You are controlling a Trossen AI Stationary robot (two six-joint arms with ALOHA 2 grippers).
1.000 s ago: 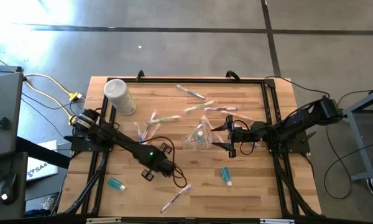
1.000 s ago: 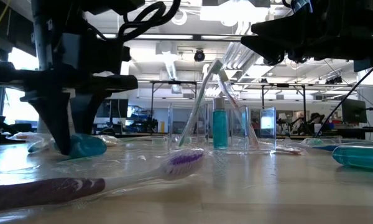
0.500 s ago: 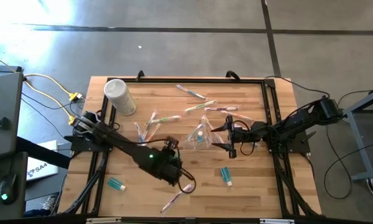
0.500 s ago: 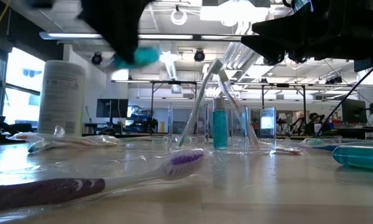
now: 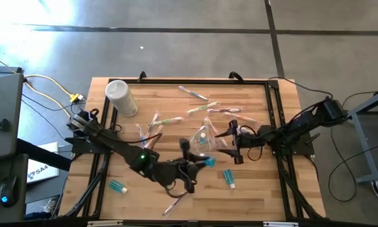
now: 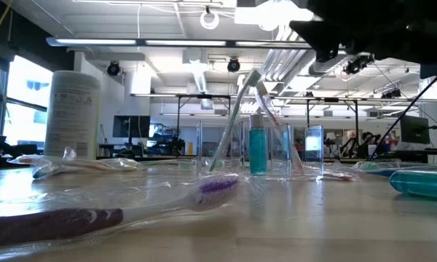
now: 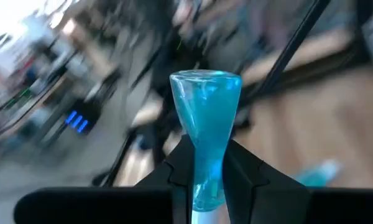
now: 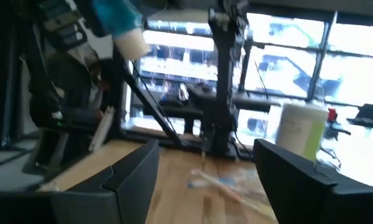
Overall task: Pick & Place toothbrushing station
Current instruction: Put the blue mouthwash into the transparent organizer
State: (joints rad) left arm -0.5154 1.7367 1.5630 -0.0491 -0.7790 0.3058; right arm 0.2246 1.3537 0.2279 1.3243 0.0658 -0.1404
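Note:
The toothbrushing station (image 5: 203, 139) is a clear plastic holder standing on the wooden table at mid-table. In the low view the holder (image 6: 258, 149) has a teal tube upright inside it and toothbrushes leaning in it. My left gripper (image 5: 200, 163) hangs above the table just in front of the holder, shut on another teal tube (image 7: 205, 118). That tube also shows in the right wrist view (image 8: 118, 22). My right gripper (image 5: 231, 142) stands open just right of the holder, with nothing between its fingers (image 8: 133, 171). My left gripper pinches the teal tube between its two fingers, on the narrow part of the body (image 7: 205, 180) near the white cap end. The fingers run about level and along the tube. The wide crimped end (image 7: 205, 84) sticks out beyond the fingertips, and the tube is clear of the table.
A tall white tub (image 5: 121, 98) stands at the far left. Two more teal tubes (image 5: 118, 186) (image 5: 229, 178) lie near the front. Wrapped toothbrushes lie scattered: one at the front (image 5: 176, 203), some left of the holder (image 5: 150, 129), some farther back (image 5: 192, 93).
My left gripper has risen from the table with the teal tube and moved toward the table's right, toward the holder. It has tipped from pointing down to about level. The tube lay on the wood before and is now lifted clear.

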